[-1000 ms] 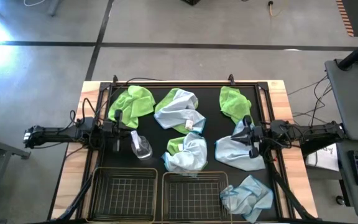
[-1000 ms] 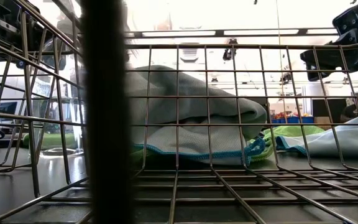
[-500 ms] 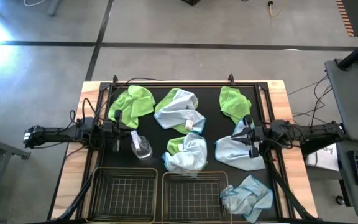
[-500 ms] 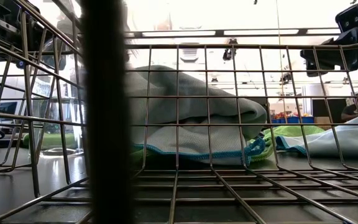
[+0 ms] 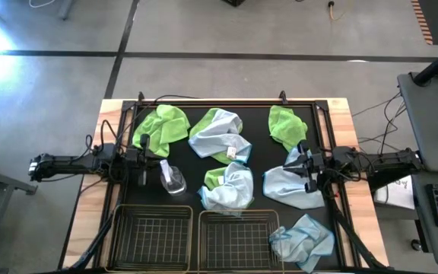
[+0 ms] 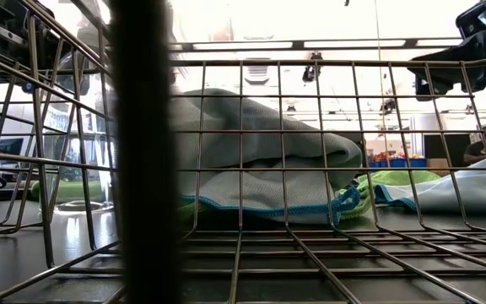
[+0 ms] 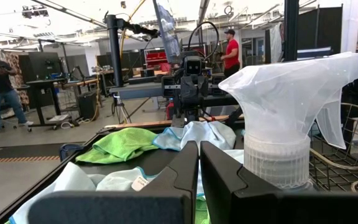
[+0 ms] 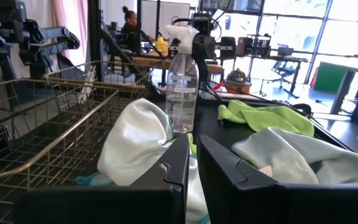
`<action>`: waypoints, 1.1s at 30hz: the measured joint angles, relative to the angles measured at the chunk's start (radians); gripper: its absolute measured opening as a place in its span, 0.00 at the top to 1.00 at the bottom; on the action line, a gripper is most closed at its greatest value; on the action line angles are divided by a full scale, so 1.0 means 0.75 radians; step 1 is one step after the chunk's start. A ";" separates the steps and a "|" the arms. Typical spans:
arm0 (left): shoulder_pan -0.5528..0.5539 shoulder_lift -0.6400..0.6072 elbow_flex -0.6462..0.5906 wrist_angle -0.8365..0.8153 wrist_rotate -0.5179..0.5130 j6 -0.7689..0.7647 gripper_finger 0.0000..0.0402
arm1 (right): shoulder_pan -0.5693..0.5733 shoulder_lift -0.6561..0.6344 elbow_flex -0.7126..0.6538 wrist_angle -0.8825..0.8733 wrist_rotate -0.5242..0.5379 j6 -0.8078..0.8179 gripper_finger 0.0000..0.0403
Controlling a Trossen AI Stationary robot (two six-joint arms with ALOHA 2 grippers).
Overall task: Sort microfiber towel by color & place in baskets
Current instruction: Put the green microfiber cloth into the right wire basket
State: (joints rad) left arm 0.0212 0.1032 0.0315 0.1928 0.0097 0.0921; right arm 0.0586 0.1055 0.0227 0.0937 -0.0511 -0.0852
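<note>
- Worktop (image 5: 341, 114): black mat over wood, carrying every cloth, both baskets and a spray bottle (image 5: 172, 180).
- Baskets at the near edge, side by side: left basket (image 5: 152, 237) and right basket (image 5: 238, 240), both with nothing in them as far as the high view shows. Bottle just beyond the left basket's far rim.
- Blue towels, placed from the bottle: one (image 5: 220, 137) up and to the right of it, with a white tag showing; one (image 5: 230, 189) just right of it, lying over a green cloth and almost at the right basket's far rim; one (image 5: 293, 186) farther right, spread flat; one (image 5: 303, 237) draped at the right basket's outer corner, outside the wire.
- Green towels: one (image 5: 162, 124) beyond the bottle toward the far left; one (image 5: 287, 125) far right, across the mat from the bottle; two more showing only in part, one (image 5: 213, 176) under the tagged blue cloth and one under the blue cloth near the right basket's far rim.
- Right hand (image 5: 305, 169): poised directly above the upper edge of the flat blue towel, the far-right green towel just beyond it. Fingers nearly together in the wrist view, holding nothing. Clearly the nearer arm for that blue cloth; likely a straight descent from here, then a carry toward the baskets.
- Left hand (image 5: 142, 160): waiting just left of the bottle, fingers nearly together, holding nothing; green towel beyond it is its closest cloth.
- No towel sorted yet, judging by the bare baskets.
</note>
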 joint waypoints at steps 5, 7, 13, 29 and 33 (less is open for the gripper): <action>-0.001 0.000 0.000 0.000 0.001 0.000 1.00 | 0.000 0.000 0.000 0.000 0.000 -0.006 0.93; 0.000 0.000 0.000 0.000 0.000 0.000 1.00 | 0.000 0.000 0.000 -0.001 0.000 -0.004 0.93; -0.001 0.000 0.000 0.000 0.000 0.000 1.00 | 0.000 0.000 0.000 -0.001 0.000 0.057 0.93; 0.000 0.000 0.000 0.012 0.000 0.000 1.00 | 0.000 0.001 0.000 -0.002 0.165 -0.002 0.93; 0.000 0.000 0.000 0.012 -0.001 0.002 1.00 | 0.000 0.001 0.000 -0.002 0.173 -0.002 0.93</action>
State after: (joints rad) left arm 0.0212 0.1032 0.0315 0.2020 0.0093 0.0933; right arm 0.0586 0.1059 0.0227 0.0925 0.0790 -0.0868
